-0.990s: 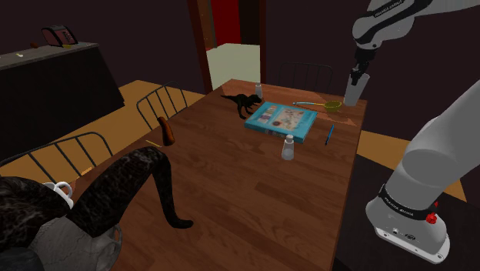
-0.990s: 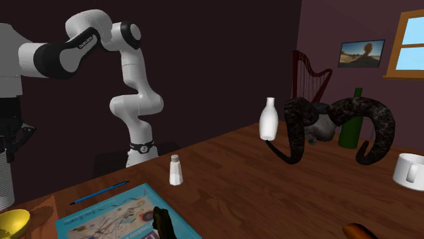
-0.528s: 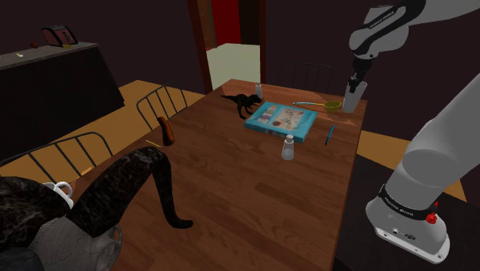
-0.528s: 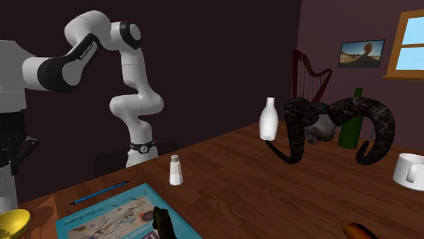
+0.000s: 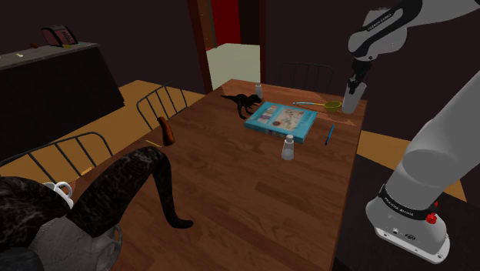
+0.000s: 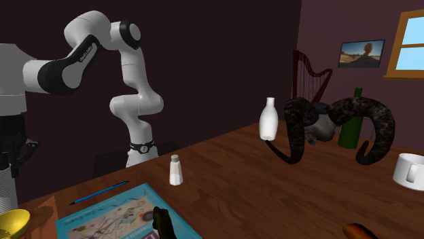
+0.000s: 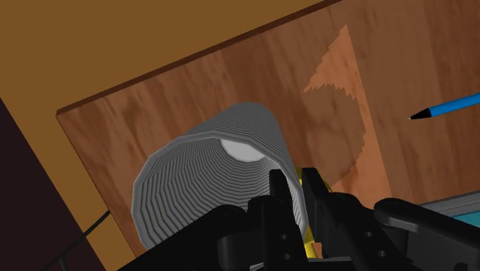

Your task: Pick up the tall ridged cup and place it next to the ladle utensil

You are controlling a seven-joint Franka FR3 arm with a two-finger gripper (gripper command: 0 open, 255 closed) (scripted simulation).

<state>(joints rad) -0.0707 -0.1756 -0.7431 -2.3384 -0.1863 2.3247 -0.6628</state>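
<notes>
My black gripper (image 5: 353, 80) is shut on the rim of the tall ridged grey cup (image 5: 350, 101), which hangs upright at the table's far corner. Right beside the cup, on the shoulder view's left, lies the ladle (image 5: 329, 105) with its yellow-green bowl. In the wrist view the two fingers (image 7: 280, 194) pinch the wall of the cup (image 7: 204, 181) between them, and a bit of the yellow ladle (image 7: 308, 247) shows under the gripper (image 7: 298, 192). At the second exterior view's left edge, the gripper (image 6: 13, 153) holds the cup (image 6: 5, 193) above the ladle bowl (image 6: 12, 221). Whether the cup's base touches the wood I cannot tell.
A blue picture book (image 5: 281, 119), a salt shaker (image 5: 288, 147), a blue pen (image 5: 329, 135), a black dinosaur (image 5: 242, 100) and a brown bottle (image 5: 165, 132) lie on the wooden table (image 5: 231, 169). The table's corner edges run close by the cup. A large dark patterned shape (image 5: 146, 185) covers the near end.
The arm has lowered the held cup toward the table corner and slightly closer to the ladle. The grip stayed shut.
</notes>
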